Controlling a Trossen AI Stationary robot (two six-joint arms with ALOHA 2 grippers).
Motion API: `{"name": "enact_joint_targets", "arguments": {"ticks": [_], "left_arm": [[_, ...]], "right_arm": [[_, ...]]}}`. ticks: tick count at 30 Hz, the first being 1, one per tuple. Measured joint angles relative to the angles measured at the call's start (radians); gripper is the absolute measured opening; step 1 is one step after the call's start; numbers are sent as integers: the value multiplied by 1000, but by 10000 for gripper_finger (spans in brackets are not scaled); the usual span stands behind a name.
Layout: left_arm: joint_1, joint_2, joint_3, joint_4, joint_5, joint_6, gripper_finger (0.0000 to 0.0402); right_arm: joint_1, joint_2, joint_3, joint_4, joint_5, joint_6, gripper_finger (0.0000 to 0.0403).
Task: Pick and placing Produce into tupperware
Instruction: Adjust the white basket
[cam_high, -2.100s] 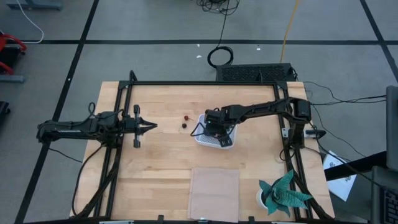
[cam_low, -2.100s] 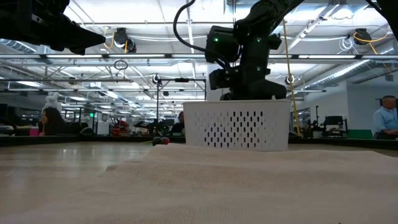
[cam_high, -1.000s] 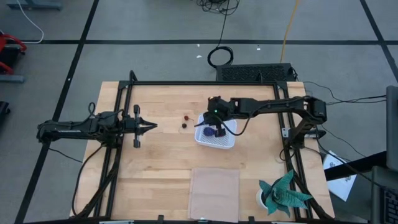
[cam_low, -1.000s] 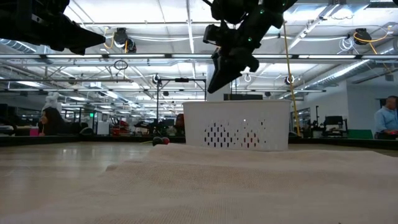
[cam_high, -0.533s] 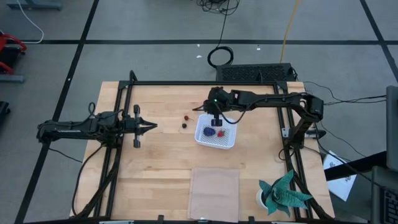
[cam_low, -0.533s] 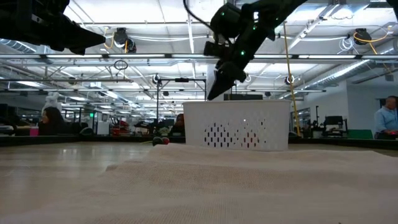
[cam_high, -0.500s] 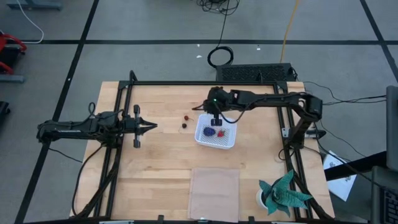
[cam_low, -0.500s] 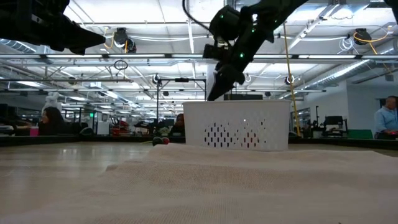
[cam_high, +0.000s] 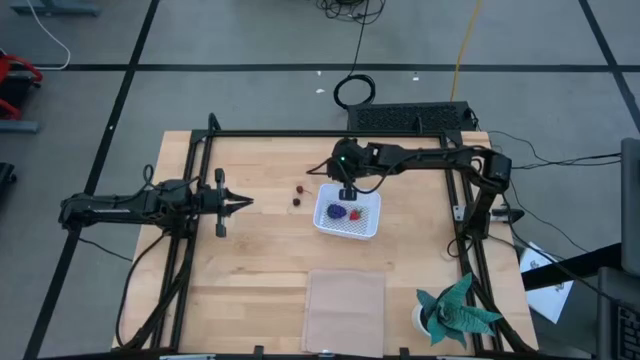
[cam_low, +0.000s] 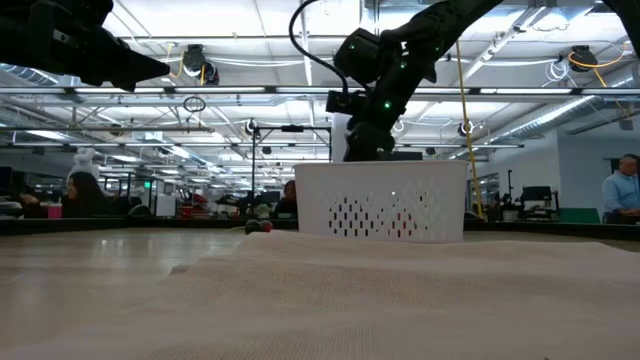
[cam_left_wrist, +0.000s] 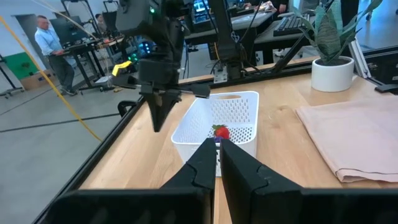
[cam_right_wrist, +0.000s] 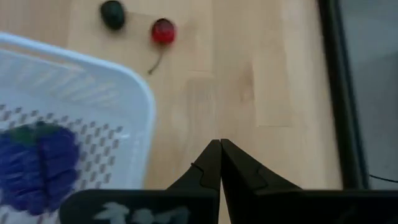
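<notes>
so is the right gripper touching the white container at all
Apart. In the right wrist view the shut right gripper hangs over bare wood, with a clear strip of table between its tips and the tupperware rim.

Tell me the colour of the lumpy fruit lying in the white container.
Purple-blue, with a dark green top. The fruit in the container shows best in the right wrist view.

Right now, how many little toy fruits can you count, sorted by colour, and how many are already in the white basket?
Purple-blue bunch: 1, in the white basket
Red strawberry: 1, in the basket
Red berry: 1, on the table
Dark berry: 1, on the table
Total: 4 fruits, 2 in the basket
</notes>
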Motion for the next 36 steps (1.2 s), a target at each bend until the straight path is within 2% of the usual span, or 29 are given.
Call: {"name": "enact_joint_targets", "arguments": {"ticks": [12,21,26,36], "left_arm": [[0,0,0,0,-2,-2,26],[0,0,0,0,-1,-5,26],[0,0,0,0,-1,-5,26],[0,0,0,0,-1,-5,26]], "right_arm": [[49,13,-1,-4,-38,-6,0],[50,13,-1,-1,-36,-2,0],[54,13,-1,-13,-69,2,0],[74,12,-1,2,-59,0,0]]}}
